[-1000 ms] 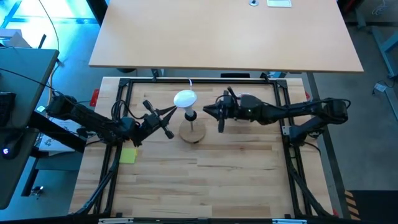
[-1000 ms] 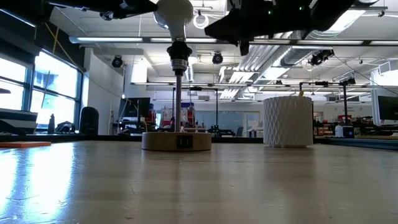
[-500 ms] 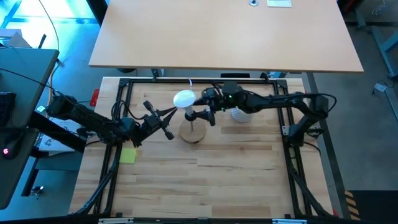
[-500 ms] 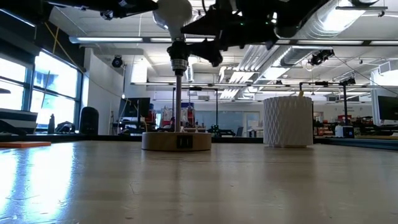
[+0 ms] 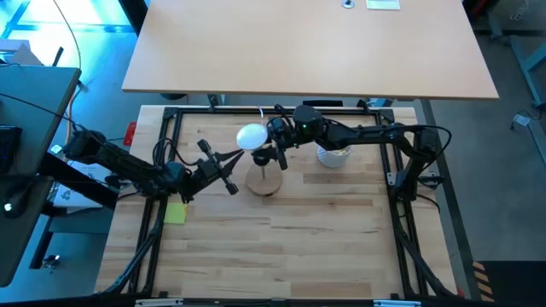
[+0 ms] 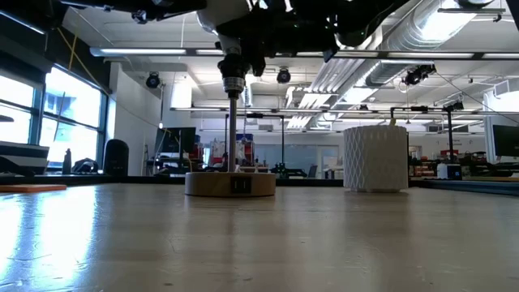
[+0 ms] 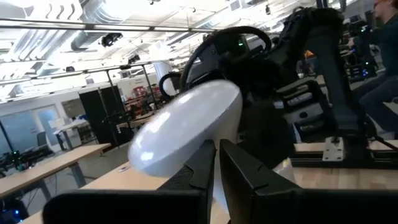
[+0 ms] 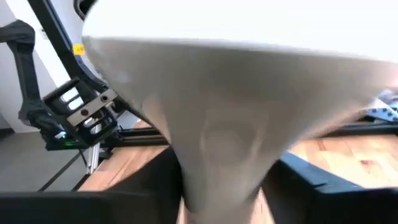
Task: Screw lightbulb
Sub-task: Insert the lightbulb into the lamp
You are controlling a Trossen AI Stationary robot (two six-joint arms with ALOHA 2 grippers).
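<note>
The white lightbulb (image 5: 252, 135) stands globe up, its neck in the black socket on top of the post (image 6: 233, 122) of the round wooden base (image 5: 264, 182). My left gripper (image 5: 241, 151) reaches in from the table's left at bulb height. Its fingers (image 7: 205, 165) are nearly together and the bulb's neck (image 7: 221, 134) lies just past them. My right gripper (image 5: 275, 152) comes in from the right, open. Its two fingers (image 8: 165, 180) stand on either side of the neck (image 8: 217, 155), under the globe (image 8: 217, 74). My left gripper has its fingertips close to the bulb's neck, but they hide the spot, so I cannot tell whether they touch it. My right gripper's fingers flank the neck, level, from the table's right; I cannot tell whether they touch it.
A white perforated cup (image 5: 333, 156) stands to the right of the base, under my right arm, and shows in the low view too (image 6: 375, 158). A yellow note (image 5: 176, 213) lies at the table's left. A wooden desk (image 5: 307, 47) stands beyond the far edge.
My right gripper has moved toward the table's left, from beside the cup up to the bulb, until its fingers came round the neck. The cup now shows from under the arm. The bulb, the base and my left gripper have kept still.
</note>
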